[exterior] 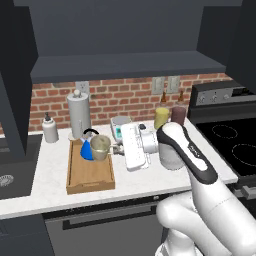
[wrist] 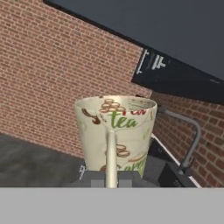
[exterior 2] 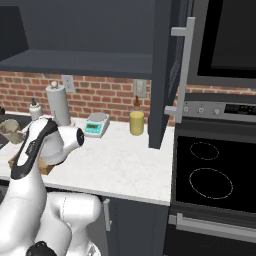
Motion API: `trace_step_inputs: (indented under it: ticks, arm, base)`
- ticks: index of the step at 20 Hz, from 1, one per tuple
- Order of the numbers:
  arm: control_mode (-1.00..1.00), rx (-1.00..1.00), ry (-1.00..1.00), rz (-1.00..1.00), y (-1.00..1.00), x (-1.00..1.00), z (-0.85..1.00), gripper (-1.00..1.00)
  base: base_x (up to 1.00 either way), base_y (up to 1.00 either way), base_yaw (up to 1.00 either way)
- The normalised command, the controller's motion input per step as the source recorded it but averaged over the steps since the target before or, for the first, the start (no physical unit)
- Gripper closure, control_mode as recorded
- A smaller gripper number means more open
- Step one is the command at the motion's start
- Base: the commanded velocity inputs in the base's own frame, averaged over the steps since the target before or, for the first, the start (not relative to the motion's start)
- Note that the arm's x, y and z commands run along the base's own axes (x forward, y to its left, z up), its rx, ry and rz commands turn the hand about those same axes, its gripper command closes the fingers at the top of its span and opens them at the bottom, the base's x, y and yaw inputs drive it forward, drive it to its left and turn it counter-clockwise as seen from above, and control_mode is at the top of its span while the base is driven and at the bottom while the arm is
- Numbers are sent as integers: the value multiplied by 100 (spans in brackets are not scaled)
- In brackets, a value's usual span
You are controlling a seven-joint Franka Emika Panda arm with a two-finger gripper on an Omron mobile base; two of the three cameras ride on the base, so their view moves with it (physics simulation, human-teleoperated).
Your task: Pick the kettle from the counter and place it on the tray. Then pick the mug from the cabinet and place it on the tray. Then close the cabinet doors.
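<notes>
So the desk [exterior: 50, 175] is pretty crowded around the wooden tray [exterior: 90, 176]: one tall grey cylinder with a ball top [exterior: 79, 114] stands right behind it against the brick wall, one small white bottle [exterior: 49, 128] off to the far side by the sink, and one little scale [exterior: 120, 125] plus two jars, one yellow [exterior: 161, 117] and one dark red [exterior: 178, 114], back behind the arm. One blue kettle [exterior: 87, 148] already sits at the back end of the tray, so it's right next to where the fingers [exterior: 113, 148] are working. The fingers are closed tight on the handle of the one beige mug [exterior: 100, 147], which hangs upright just ahead of them, beside the kettle and over the tray's back corner; I can't tell if its base is touching the wood yet. In the hand view the mug [wrist: 115, 133] has "tea" printed on it. Overhead the cabinet [exterior: 125, 65] is open, with one of its doors [exterior 2: 167, 75] swung out on the stove side.
</notes>
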Motion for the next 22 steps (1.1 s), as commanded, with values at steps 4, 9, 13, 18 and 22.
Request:
trace_step_inputs:
  ticks: [4, 9, 13, 18, 22]
  arm:
    - [-100, -4, 6, 0, 0, 24, -37, 100]
    - [-100, -5, 5, 0, 0, 27, -38, 100]
    - [-100, -6, 7, 0, 0, 29, -37, 100]
    - [-100, -5, 7, 0, 0, 25, -37, 100]
    - [-100, -4, 7, 0, 0, 17, -38, 100]
  base:
    - [0, 0, 0]
    - [0, 0, 0]
    - [0, 0, 0]
    - [0, 0, 0]
    - [0, 0, 0]
